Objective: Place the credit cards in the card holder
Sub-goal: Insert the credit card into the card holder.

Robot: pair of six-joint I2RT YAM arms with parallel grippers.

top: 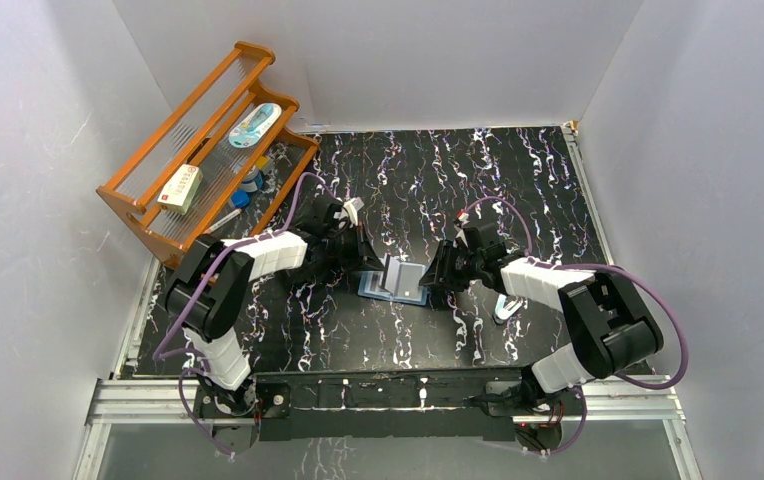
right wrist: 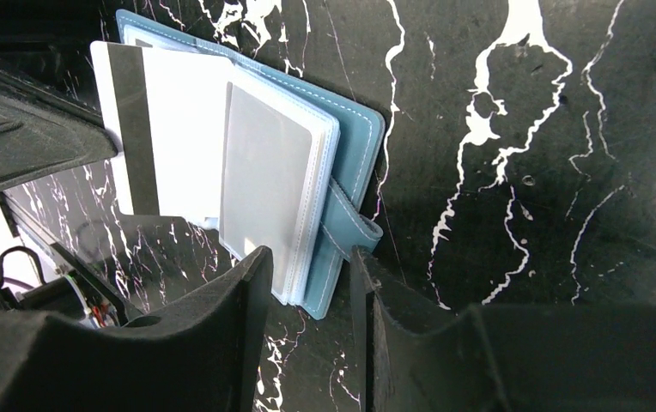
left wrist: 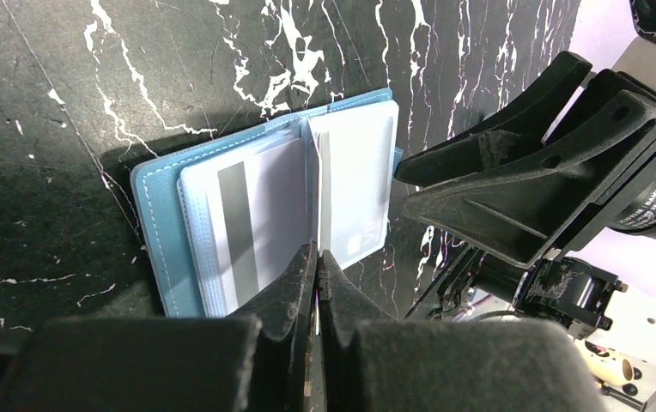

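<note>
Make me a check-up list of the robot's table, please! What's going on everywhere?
Surface: black table with white veins.
Job's things: teal card holder lies open in the middle; a white credit card with a dark stripe sits among its pages.
Clutter: wooden rack at the back left, holding a white-and-red box and a blue packet.
Hands: left hand shut, pinching the credit card at the holder's middle; right hand open, fingers either side of the holder's snap-tab edge.
Cables: purple cables loop along both arms.
Surroundings: white walls on three sides.
</note>
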